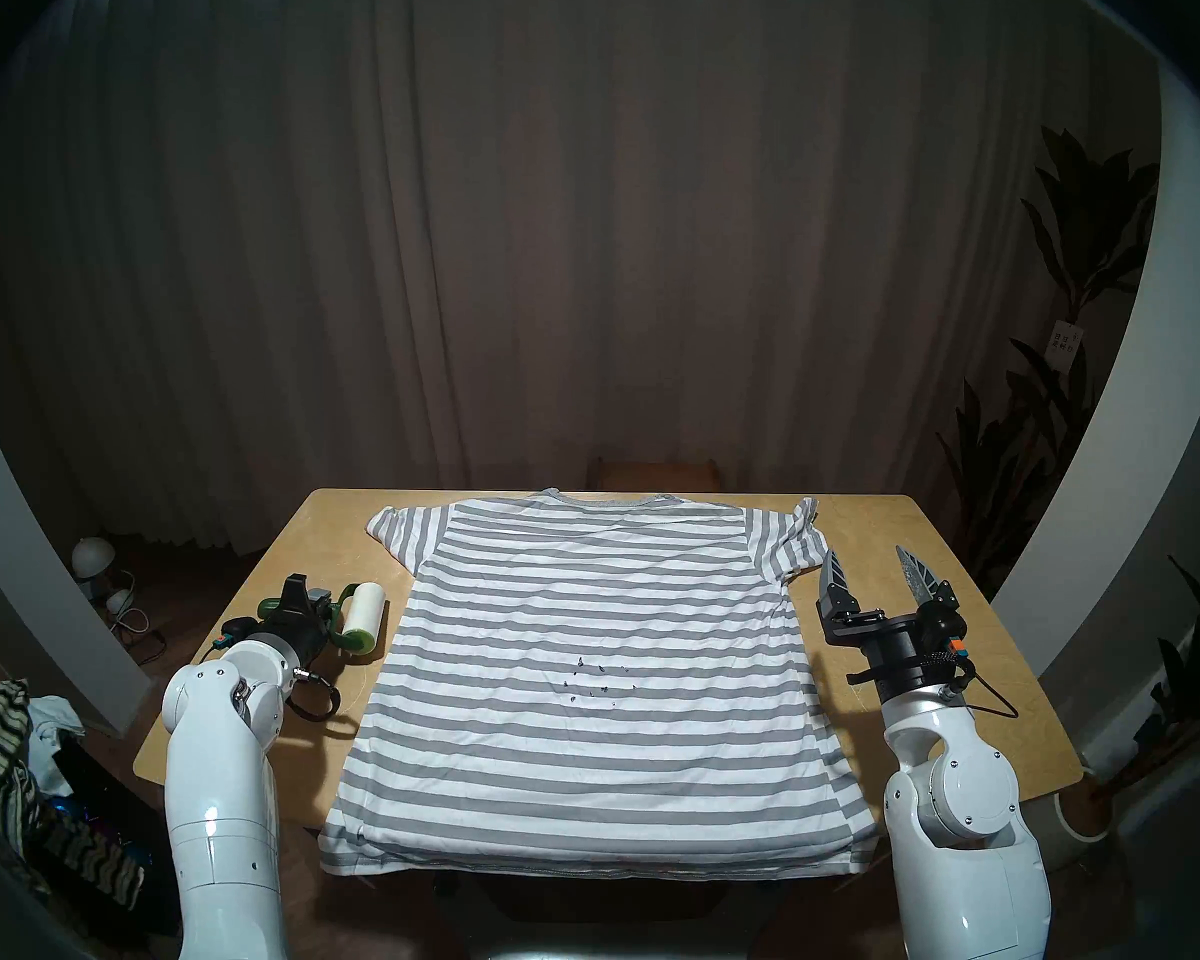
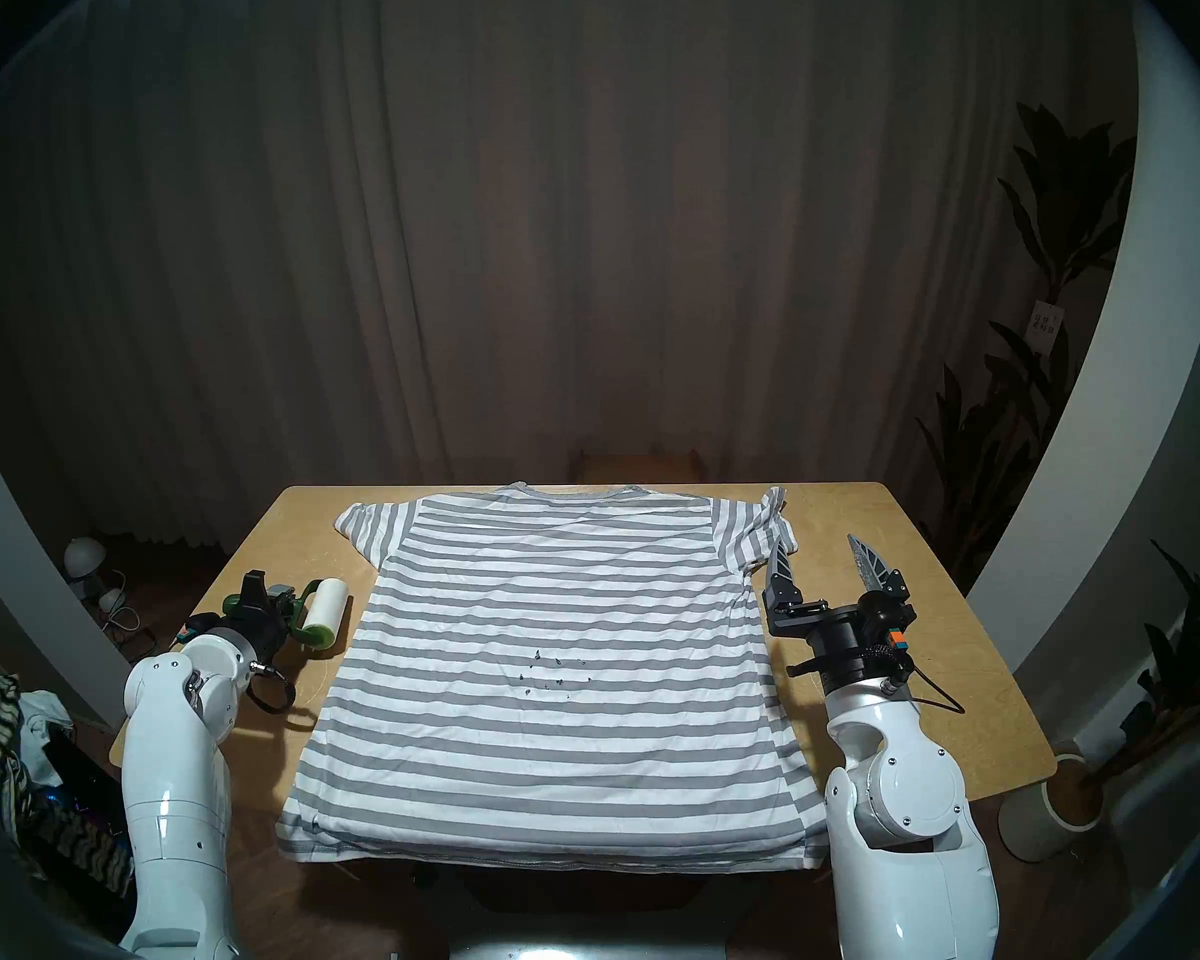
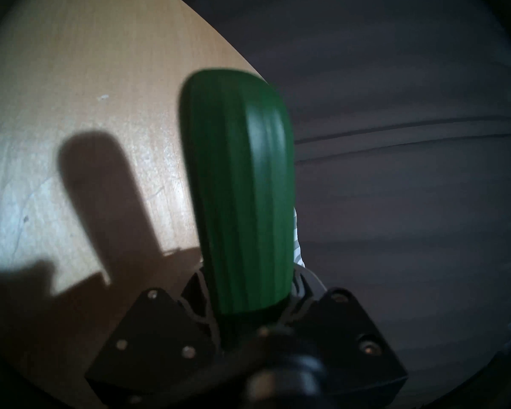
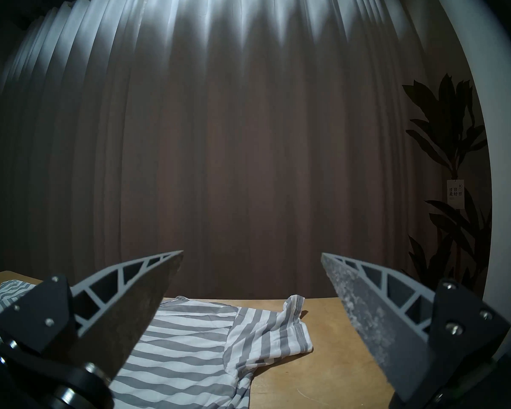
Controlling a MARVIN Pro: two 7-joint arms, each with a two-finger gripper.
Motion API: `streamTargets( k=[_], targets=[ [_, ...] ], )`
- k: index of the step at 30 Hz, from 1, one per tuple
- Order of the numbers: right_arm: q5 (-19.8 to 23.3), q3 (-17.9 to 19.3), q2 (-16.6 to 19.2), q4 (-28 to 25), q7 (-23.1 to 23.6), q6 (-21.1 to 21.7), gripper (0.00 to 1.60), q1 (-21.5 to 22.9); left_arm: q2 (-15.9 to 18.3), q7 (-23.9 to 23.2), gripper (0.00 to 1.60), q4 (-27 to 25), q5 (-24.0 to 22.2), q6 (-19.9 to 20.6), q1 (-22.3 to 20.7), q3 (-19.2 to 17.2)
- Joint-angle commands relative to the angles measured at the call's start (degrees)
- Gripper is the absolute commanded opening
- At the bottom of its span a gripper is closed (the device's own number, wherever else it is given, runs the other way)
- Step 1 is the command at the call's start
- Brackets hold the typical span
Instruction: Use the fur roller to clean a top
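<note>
In the head view I had the top (image 1: 583,674) spread flat across the middle of the bench (image 1: 930,661), its hem at the lower edge of the bench and its grey collar at the upper edge. A small scatter of dark specks (image 1: 601,678) sat on the stripes near the centre of the frame. At lower left my left hand (image 1: 303,602) was closed around the dark green handle of the roller (image 1: 365,616); the white roll stuck out toward the top, just beside its left edge and apart from it. I could not tell whether the roll touched the bench. In the left wrist view the handle (image 3: 239,193) rose from between the fingers and filled the middle of the frame. At right my right hand (image 1: 874,577) hung above the bench beside the top's right sleeve, fingers spread wide and holding nothing. Farther up, a curtain (image 1: 583,245) filled the background, with a plant (image 1: 1068,280) at upper right.
</note>
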Motion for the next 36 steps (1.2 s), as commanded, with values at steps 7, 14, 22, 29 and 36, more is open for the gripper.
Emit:
streamTargets(
  k=[7,14,22,29,36],
  targets=[
    [0.6,-0.2,0.5,1.6,0.5,0.3,1.6,1.0,0.9,-9.6,0.0,-9.7,-2.8,3.3,1.2,-1.3],
    [0.8,-0.4,0.5,2.9,0.9,0.1,1.6,0.5,1.1,-15.0,0.0,-14.3,-3.9,6.2,4.8,-1.8],
    [0.3,-0.1,1.5,2.0,1.8,-0.6,1.6,-1.6,1.4,-23.9,0.0,-20.4,3.9,5.0,12.3,0.6],
    [-2.3,0.0,2.9,0.5,2.8,-2.2,1.6,-4.6,0.7,-28.3,0.0,-21.8,9.6,1.3,15.2,2.3],
    [-4.8,0.9,4.2,2.3,3.3,-1.2,1.6,-4.7,-0.7,-32.1,0.0,-22.9,12.7,-2.5,16.3,3.9]
  ],
)
